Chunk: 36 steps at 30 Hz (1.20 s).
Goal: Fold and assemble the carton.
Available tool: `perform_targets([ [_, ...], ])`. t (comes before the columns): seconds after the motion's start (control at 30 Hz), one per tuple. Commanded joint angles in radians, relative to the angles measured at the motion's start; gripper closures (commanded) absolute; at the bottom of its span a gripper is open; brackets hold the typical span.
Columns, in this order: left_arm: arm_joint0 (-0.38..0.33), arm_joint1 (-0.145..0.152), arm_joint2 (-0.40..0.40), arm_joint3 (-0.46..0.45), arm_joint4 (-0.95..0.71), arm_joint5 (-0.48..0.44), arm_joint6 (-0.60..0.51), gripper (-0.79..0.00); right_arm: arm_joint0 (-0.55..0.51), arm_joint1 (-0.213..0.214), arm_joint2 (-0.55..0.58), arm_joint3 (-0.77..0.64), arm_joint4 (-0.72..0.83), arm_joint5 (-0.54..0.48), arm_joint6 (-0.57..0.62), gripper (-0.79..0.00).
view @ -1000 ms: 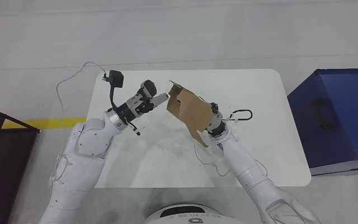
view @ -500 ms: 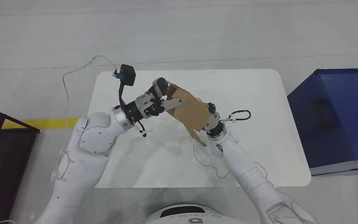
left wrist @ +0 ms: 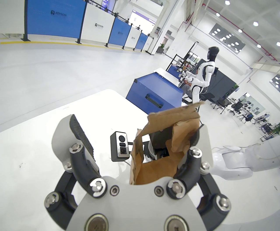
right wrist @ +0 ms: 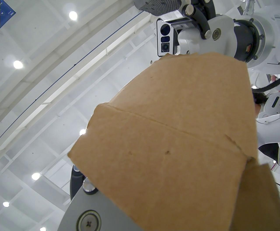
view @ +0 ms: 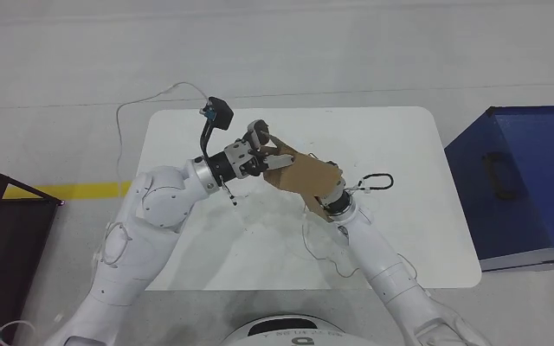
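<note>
Straddling the cardboard carton's [view: 299, 173] upper edge, the left gripper [left wrist: 136, 128] stands spread; the right gripper [view: 333, 183] pinches the carton's opposite end.

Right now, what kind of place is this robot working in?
Probably a robotics test hall or factory floor: blue-and-white partition panels line a pale floor, another humanoid robot sits at a far table, and the high ceiling carries round lights.

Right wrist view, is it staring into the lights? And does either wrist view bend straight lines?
Right wrist view: yes, it looks up at bright ceiling lamps, which glare; the carton blocks much of it. Left wrist view: wide-angle bending, the table edge and yellow floor line curve. Top view: even light, little bending.
</note>
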Motion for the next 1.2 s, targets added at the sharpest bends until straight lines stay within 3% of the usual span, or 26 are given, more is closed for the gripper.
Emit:
perform_targets([
  [0.0, 0.002, 0.001, -0.007, -0.005, -0.011, 0.001, 0.005, -0.785, -0.001, 0.000, 0.001, -0.005, 0.000, 0.003, 0.001, 0.000],
  [0.43, 0.076, 0.020, -0.144, -0.057, -0.084, 0.026, 0.017, -0.785, -0.014, -0.003, 0.006, -0.013, 0.039, 0.048, 0.012, 0.000],
  [0.87, 0.065, 0.019, -0.067, -0.104, 0.094, 0.017, 0.017, -0.785, -0.020, -0.004, 0.008, -0.018, 0.017, 0.042, 0.011, 0.000],
  [1.17, 0.048, 0.017, -0.028, -0.094, 0.126, 0.011, 0.014, -0.785, -0.031, -0.004, 0.010, -0.022, 0.027, 0.060, 0.033, 0.000],
])
